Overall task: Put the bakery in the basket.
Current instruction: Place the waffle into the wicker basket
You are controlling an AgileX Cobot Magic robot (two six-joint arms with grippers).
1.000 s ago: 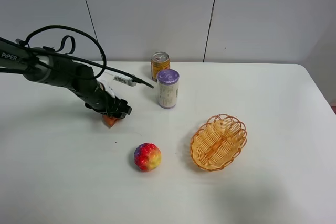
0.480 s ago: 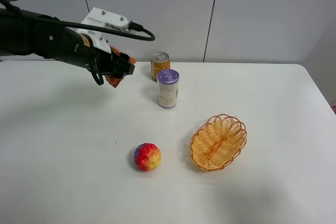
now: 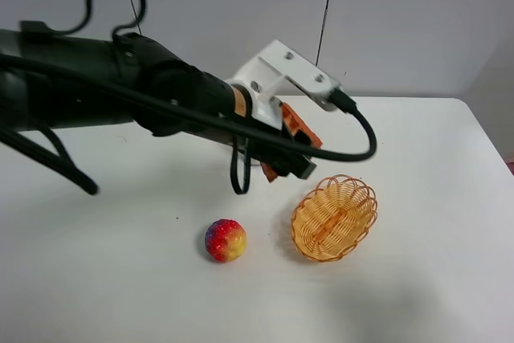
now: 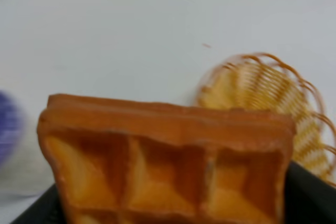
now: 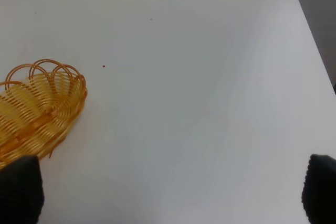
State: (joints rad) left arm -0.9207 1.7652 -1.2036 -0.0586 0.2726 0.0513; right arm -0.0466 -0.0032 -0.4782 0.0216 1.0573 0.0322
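One risk: left gripper (image 3: 287, 153), clamped on waffle (image 3: 300, 124) in mid-air at frame centre, hangs just up-left of basket (image 3: 344, 178), so early release drops it short onto table (image 3: 426, 158); right gripper (image 5: 170, 187) w/ fingers spread.

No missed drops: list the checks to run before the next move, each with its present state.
1. Waffle held in left pincer: ok, clamped and off the table.
2. Waffle above basket: not ok, basket lies ahead in the left wrist view.
3. Basket free inside: ok, nothing in it.
4. Round fruit out of the way: ok, apart from the basket.
5. Right pincer clear of basket: cannot tell; open, rim near one fingertip in its view.
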